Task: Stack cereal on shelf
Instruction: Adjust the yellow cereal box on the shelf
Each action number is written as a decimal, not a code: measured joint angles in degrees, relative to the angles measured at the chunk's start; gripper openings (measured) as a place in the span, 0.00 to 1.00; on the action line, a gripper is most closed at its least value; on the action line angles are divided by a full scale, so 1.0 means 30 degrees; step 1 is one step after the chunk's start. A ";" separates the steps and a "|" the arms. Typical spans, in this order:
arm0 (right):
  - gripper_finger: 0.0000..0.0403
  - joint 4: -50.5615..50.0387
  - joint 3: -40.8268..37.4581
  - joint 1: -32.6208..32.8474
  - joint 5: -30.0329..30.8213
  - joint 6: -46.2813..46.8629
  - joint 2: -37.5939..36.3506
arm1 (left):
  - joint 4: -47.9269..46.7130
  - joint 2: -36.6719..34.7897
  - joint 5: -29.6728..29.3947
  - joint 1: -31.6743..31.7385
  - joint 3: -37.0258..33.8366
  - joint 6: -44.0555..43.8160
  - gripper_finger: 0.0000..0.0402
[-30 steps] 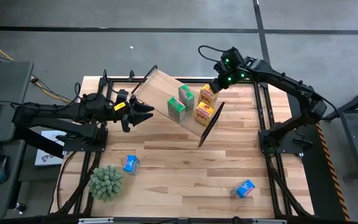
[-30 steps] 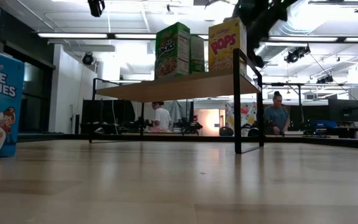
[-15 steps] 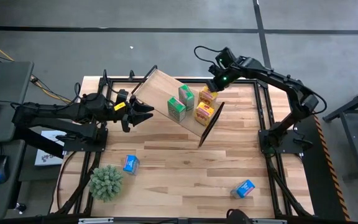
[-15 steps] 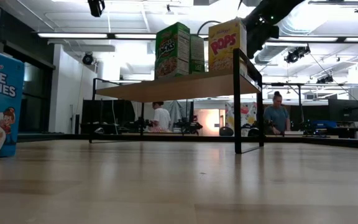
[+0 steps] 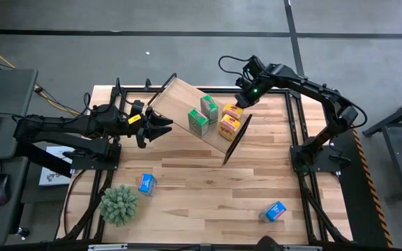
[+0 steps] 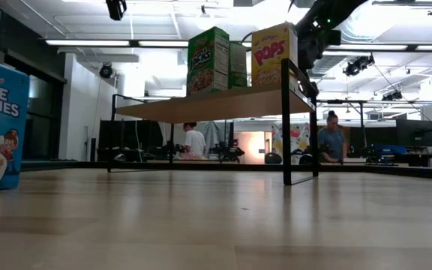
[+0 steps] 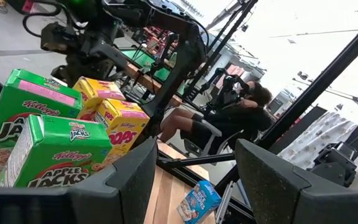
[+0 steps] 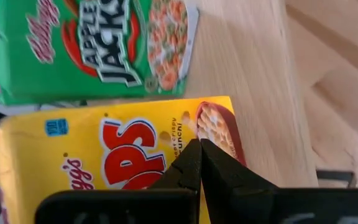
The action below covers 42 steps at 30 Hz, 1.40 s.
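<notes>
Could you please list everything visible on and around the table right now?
Light-wood plank shelf with black metal frame ends: one, set diagonally at the table's far middle.
Green Apple Jacks cardboard cereal boxes: two, upright on the shelf, side by side.
Yellow Pops cardboard cereal boxes: two, on the shelf's right end.
Blue Rice Krispies cardboard cereal boxes: two, on the tabletop, one near left, one near right.
Fuzzy green plant ball: one, near-left corner.
Wooden slat tabletop: one, light wood.
People: at least two, in the room behind.
Left tool: dark, open, empty, beside the shelf's left end.
Right tool: dark, shut, empty, at the far side of the far yellow box.
</notes>
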 joint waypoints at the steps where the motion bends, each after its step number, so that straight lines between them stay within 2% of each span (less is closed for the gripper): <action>1: 0.00 -0.0267 0.0000 0.0000 -0.0044 -0.0257 0.0000 | 0.0000 -0.0003 0.0000 0.0000 0.0000 0.0000 0.53; 7: 0.00 -0.0786 0.0000 0.0000 -0.0115 -0.0283 0.0000 | 0.0000 0.0000 0.0000 0.0000 0.0000 -0.0002 0.53; 11: 0.00 -0.0989 0.0000 0.0032 -0.1013 -0.0296 -0.0007 | 0.0000 0.0000 0.0000 0.0000 0.0000 -0.0279 0.53; 21: 0.00 -0.1216 0.0000 0.0408 0.0057 -0.0090 -0.0015 | 0.0000 -0.0003 0.0000 0.0000 0.0000 -0.0310 0.53; 27: 0.00 -0.1697 0.0000 0.0403 -0.1364 -0.0283 -0.0015 | 0.0000 -0.0007 0.0007 0.0000 0.0000 -0.0816 0.53; 34: 0.00 -0.1966 0.0000 0.0480 -0.0661 -0.0230 -0.0015 | 0.0000 0.0000 0.0007 0.0000 0.0000 -0.0823 0.53; 42: 0.00 -0.2074 -0.0007 0.0544 -0.1055 -0.0301 -0.0015 | 0.0007 0.0000 0.0001 0.0000 0.0000 -0.1330 0.53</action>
